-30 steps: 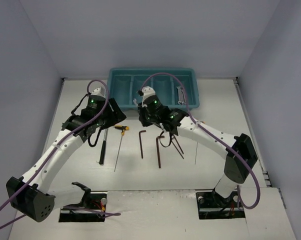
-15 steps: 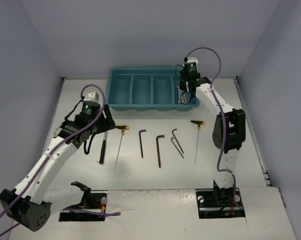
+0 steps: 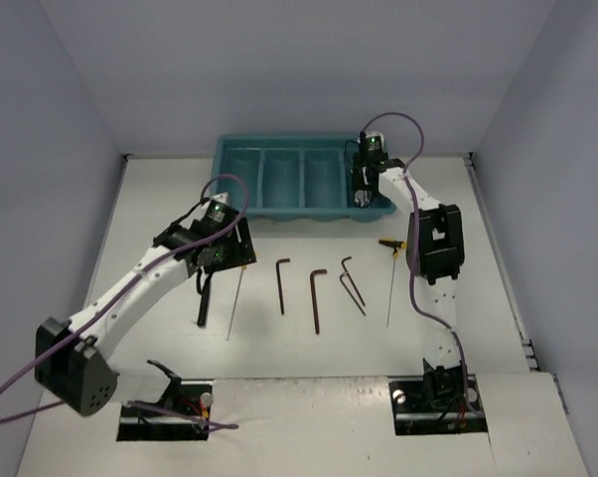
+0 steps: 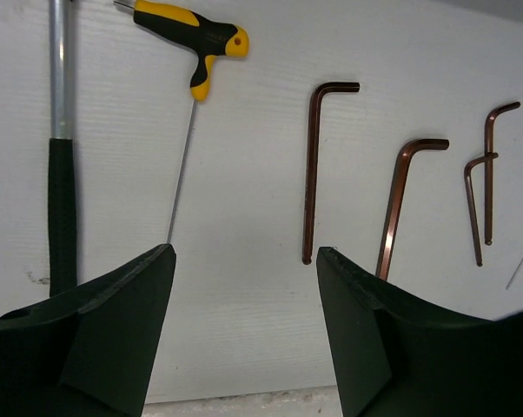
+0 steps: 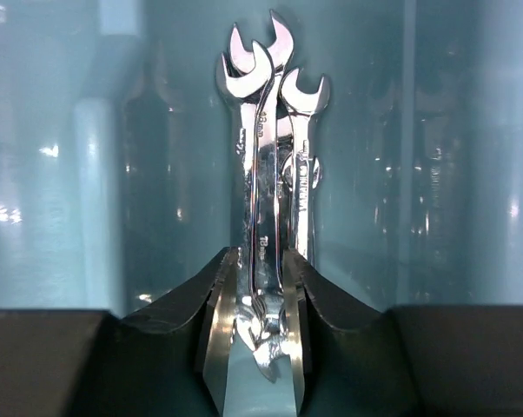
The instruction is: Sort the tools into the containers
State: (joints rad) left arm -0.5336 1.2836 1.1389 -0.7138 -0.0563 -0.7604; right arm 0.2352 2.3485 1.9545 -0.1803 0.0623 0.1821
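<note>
Right gripper (image 5: 261,261): my jaws are just parting, a thin gap on each side of the wrench ends between them. A moment ago they were pressed together.
Wrenches (image 5: 261,130): four lie bunched in the rightmost compartment of the tray (image 3: 279,211), the latest drop done, I judge.
Right arm: a second ago it was over the middle of the table (image 3: 498,258); now it reaches down into the tray.
Left gripper (image 4: 244,252): jaws spread, nothing between them. It has swung in above the yellow-handled driver (image 4: 201,43).
Unsorted: the hammer (image 4: 62,191), the hex keys (image 3: 282,283), that driver and a second driver (image 3: 390,283), all on the table.
Meaning: wrenches look finished; a driver is probably next.
</note>
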